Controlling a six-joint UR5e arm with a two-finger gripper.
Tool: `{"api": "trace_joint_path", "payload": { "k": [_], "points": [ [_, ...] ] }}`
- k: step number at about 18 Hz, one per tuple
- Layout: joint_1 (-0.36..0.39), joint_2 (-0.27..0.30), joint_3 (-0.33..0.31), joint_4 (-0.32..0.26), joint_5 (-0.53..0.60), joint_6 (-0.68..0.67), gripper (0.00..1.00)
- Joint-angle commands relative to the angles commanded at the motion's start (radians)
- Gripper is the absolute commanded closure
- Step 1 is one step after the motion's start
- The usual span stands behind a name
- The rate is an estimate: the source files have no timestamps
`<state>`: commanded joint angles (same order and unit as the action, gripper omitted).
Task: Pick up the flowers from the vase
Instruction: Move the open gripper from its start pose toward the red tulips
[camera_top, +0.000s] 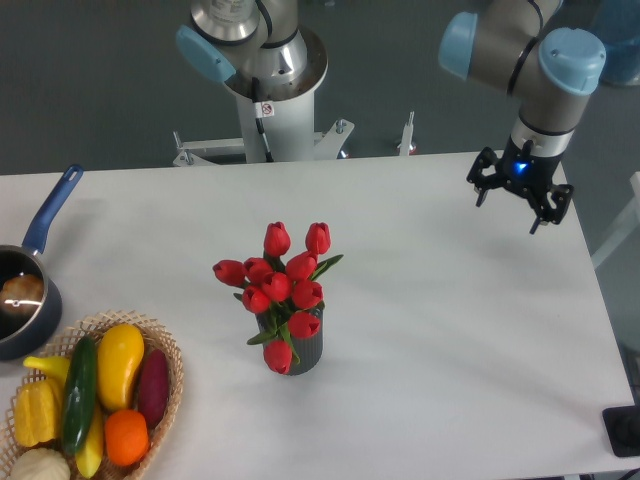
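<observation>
1. Blue-handled saucepan (25, 290) at far left edge of the white counter (450, 330); handle points up and away, something pale and brownish inside, not identifiable.
2. Wicker basket (172, 352) at lower left, just below the saucepan, partly cut off by the picture's edge. Holds mixed produce: yellow, dark green, purple and orange items packed together.
3. Flowers (280, 285), red tulips with closed buds and green leaves, stand in the vase (305, 350) near the counter's centre, right of the basket and apart from it. One bud droops over the vase front, hiding part of the rim. Vase is dark grey, ribbed, upright.
4. Robot base column (265, 90) rises behind the counter's far edge, above the flowers in the view.
5. Claw (512, 196) hangs above the far right part of the counter, well apart from flowers and vase. Fingers spread, nothing between them; a small blue light shows on the wrist above.
</observation>
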<state>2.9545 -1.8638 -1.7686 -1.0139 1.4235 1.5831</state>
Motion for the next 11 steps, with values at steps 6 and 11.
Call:
{"api": "trace_joint_path", "payload": {
  "k": [6, 11],
  "points": [
    [-0.021, 0.075, -0.078, -0.002, -0.102, 0.009, 0.0],
    [-0.061, 0.112, -0.13, -0.017, -0.276, 0.009, 0.0]
  ]
}}
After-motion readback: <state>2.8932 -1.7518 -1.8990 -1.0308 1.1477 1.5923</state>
